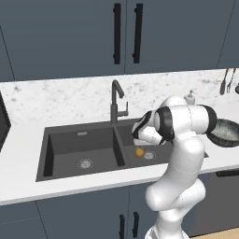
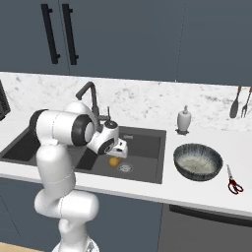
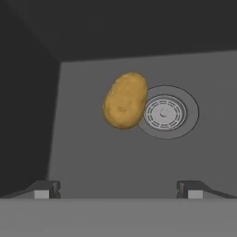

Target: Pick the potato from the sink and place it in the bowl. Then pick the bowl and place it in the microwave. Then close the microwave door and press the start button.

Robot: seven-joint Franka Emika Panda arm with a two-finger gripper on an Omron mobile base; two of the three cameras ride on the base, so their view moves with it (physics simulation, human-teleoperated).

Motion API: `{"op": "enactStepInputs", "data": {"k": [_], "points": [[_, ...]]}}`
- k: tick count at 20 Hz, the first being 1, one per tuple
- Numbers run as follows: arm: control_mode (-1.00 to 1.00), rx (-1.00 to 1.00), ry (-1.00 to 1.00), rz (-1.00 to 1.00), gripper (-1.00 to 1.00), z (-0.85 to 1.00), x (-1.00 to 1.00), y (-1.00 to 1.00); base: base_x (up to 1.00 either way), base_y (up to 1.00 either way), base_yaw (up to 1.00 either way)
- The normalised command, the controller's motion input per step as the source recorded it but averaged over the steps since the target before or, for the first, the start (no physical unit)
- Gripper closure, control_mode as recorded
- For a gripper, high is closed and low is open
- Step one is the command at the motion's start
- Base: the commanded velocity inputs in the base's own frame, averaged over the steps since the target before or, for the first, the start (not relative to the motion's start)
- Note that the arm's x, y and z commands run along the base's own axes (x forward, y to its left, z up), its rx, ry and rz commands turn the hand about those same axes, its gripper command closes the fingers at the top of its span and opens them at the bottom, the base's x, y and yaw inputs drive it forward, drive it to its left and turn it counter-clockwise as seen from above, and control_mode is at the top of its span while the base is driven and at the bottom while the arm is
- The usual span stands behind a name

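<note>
hovering with pincer spread wide over the potato, lying just beside the round drain in the sink; bowl sitting on tabletop.

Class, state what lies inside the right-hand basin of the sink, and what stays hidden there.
Inside the sink's right basin lie the potato and a round steel drain beside it. The potato overlaps the drain's edge, and the arm covers part of the basin floor.
</note>
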Motion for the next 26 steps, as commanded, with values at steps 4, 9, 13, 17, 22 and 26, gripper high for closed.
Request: {"op": "enactStepInputs", "data": {"k": [4,9,13,17,22,26], "points": [[-1.00,0.00,0.06,0.00,-1.00,-0.41,0.37,0.00,0.00,0.00,0.00],[-1.00,0.00,0.07,0.00,-1.00,-0.38,0.35,0.00,0.00,0.00,0.00],[-1.00,0.00,0.05,0.00,-1.00,-0.25,0.30,0.00,0.00,0.00,0.00],[-1.00,0.02,0.03,0.00,-1.00,-0.30,0.33,0.00,0.00,0.00,0.00],[-1.00,0.00,0.01,0.00,-1.00,-0.23,0.31,0.01,0.00,0.00,0.00],[-1.00,0.00,0.03,0.00,-1.00,-0.26,0.13,0.01,0.00,0.00,0.00]]}}
